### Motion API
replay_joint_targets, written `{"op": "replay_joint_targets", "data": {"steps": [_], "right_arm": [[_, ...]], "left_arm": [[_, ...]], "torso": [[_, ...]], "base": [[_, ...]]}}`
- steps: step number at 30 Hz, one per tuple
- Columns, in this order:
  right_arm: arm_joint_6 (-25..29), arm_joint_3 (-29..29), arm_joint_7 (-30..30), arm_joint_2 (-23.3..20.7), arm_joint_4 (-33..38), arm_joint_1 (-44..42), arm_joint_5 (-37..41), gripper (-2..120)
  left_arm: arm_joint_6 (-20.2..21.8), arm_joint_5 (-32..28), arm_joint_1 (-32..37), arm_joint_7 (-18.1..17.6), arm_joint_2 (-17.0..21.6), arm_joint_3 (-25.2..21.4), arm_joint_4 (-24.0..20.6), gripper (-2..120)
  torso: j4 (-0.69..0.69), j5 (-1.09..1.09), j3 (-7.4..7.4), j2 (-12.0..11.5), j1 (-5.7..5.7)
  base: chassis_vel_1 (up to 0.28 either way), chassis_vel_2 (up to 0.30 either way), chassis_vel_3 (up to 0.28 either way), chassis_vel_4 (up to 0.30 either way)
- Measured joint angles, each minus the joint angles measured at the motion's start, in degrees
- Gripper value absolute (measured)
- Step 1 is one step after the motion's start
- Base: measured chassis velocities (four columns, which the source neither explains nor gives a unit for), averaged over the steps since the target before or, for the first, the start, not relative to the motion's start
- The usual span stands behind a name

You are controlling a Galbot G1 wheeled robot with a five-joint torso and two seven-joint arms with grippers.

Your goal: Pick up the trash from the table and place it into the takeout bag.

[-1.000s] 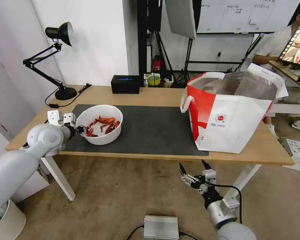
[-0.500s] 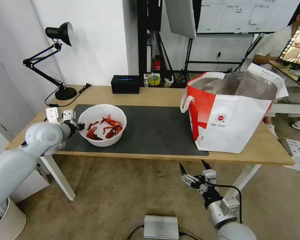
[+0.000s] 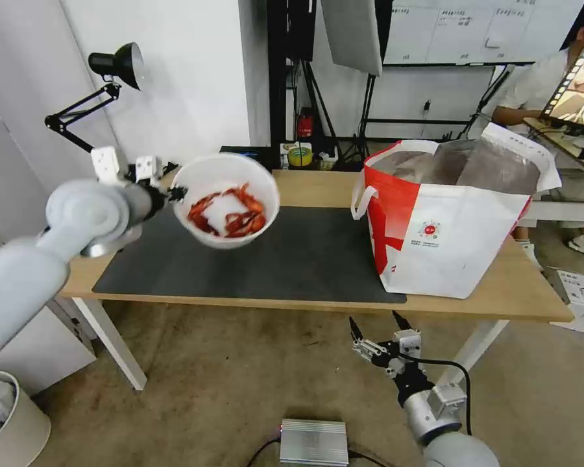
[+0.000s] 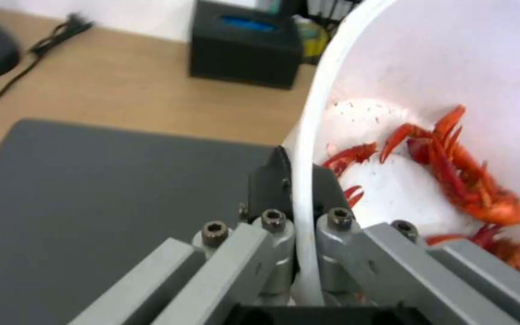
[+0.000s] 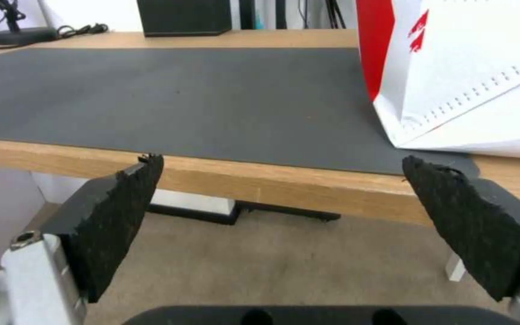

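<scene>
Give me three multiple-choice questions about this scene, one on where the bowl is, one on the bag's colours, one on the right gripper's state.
1. Where is the white bowl?
A. Lifted above the mat
B. Inside the bag
C. On the floor

2. What colours is the takeout bag?
A. Blue and yellow
B. Red and white
C. All black

3. How is the right gripper?
A. Shut on a tissue
B. Open, empty
C. Gripping the bag

Answers: 1 A, the left gripper pinches its rim clear of the table. 2 B, red side, white front. 3 B, fingers spread below the table edge.
</scene>
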Motion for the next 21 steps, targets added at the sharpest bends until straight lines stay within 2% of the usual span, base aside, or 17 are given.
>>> {"op": "replay_joint_targets", "data": {"steps": [1, 4, 5, 7, 8, 10, 11, 14, 15, 17, 18, 20, 21], "right_arm": [[0.0, 0.0, 0.0, 0.0, 0.0, 0.0, 0.0, 100], [0.0, 0.0, 0.0, 0.0, 0.0, 0.0, 0.0, 100], [0.0, 0.0, 0.0, 0.0, 0.0, 0.0, 0.0, 100], [0.0, 0.0, 0.0, 0.0, 0.0, 0.0, 0.0, 100], [0.0, 0.0, 0.0, 0.0, 0.0, 0.0, 0.0, 100], [0.0, 0.0, 0.0, 0.0, 0.0, 0.0, 0.0, 100], [0.0, 0.0, 0.0, 0.0, 0.0, 0.0, 0.0, 100], [0.0, 0.0, 0.0, 0.0, 0.0, 0.0, 0.0, 100], [0.0, 0.0, 0.0, 0.0, 0.0, 0.0, 0.0, 100], [0.0, 0.0, 0.0, 0.0, 0.0, 0.0, 0.0, 100], [0.0, 0.0, 0.0, 0.0, 0.0, 0.0, 0.0, 100], [0.0, 0.0, 0.0, 0.0, 0.0, 0.0, 0.0, 100], [0.0, 0.0, 0.0, 0.0, 0.0, 0.0, 0.0, 100]], "left_arm": [[0.0, 0.0, 0.0, 0.0, 0.0, 0.0, 0.0, 0], [-0.4, -1.6, -7.3, -1.9, -4.2, 4.2, 2.1, 0], [-0.4, -1.6, -7.3, -1.9, -4.2, 4.2, 2.1, 0], [-0.8, -2.4, -12.8, -2.8, -8.1, 7.3, 4.5, 0], [-0.8, -2.4, -12.8, -2.8, -8.1, 7.3, 4.5, 0], [-1.2, -3.3, -16.4, -3.7, -11.1, 9.3, 6.5, 0], [-1.2, -3.3, -16.4, -3.7, -11.1, 9.3, 6.5, 0], [-1.6, -4.2, -20.2, -4.5, -15.0, 11.5, 9.3, 0], [-1.6, -4.2, -20.2, -4.5, -15.0, 11.5, 9.3, 0], [-1.9, -4.6, -23.2, -5.0, -19.1, 13.1, 12.0, 0], [-1.9, -4.6, -23.2, -5.0, -19.1, 13.1, 12.0, 0], [-2.1, -4.7, -25.1, -5.4, -22.7, 14.0, 14.3, 0], [-2.1, -4.7, -25.1, -5.4, -22.7, 14.0, 14.3, 0]], "torso": [[0.00, 0.00, 0.00, 0.0, 0.00], [0.00, 0.01, 0.00, 0.0, 0.00], [0.00, 0.01, 0.00, 0.0, 0.00], [-0.02, 0.02, 0.00, 0.0, 0.00], [-0.02, 0.02, 0.00, 0.0, 0.00], [-0.01, 0.02, 0.00, 0.0, 0.00], [-0.01, 0.02, 0.00, 0.0, 0.00], [0.00, 0.01, 0.00, 0.0, 0.00], [0.00, 0.01, 0.00, 0.0, 0.00], [0.00, 0.01, 0.00, 0.0, 0.00], [0.00, 0.01, 0.00, 0.0, 0.00], [0.00, 0.01, 0.00, 0.0, 0.00], [0.00, 0.01, 0.00, 0.0, 0.00]], "base": [[0.000, 0.000, 0.000, 0.000], [0.000, 0.000, 0.000, 0.000], [0.000, 0.000, 0.000, 0.000], [0.000, 0.000, 0.000, 0.000], [0.000, 0.000, 0.000, 0.000], [0.000, 0.000, 0.000, 0.000], [0.000, 0.000, 0.000, 0.000], [0.000, 0.000, 0.000, 0.000], [0.000, 0.000, 0.000, 0.000], [0.000, 0.000, 0.000, 0.000], [0.000, 0.000, 0.000, 0.000], [0.000, 0.000, 0.000, 0.000], [0.000, 0.000, 0.000, 0.000]]}}
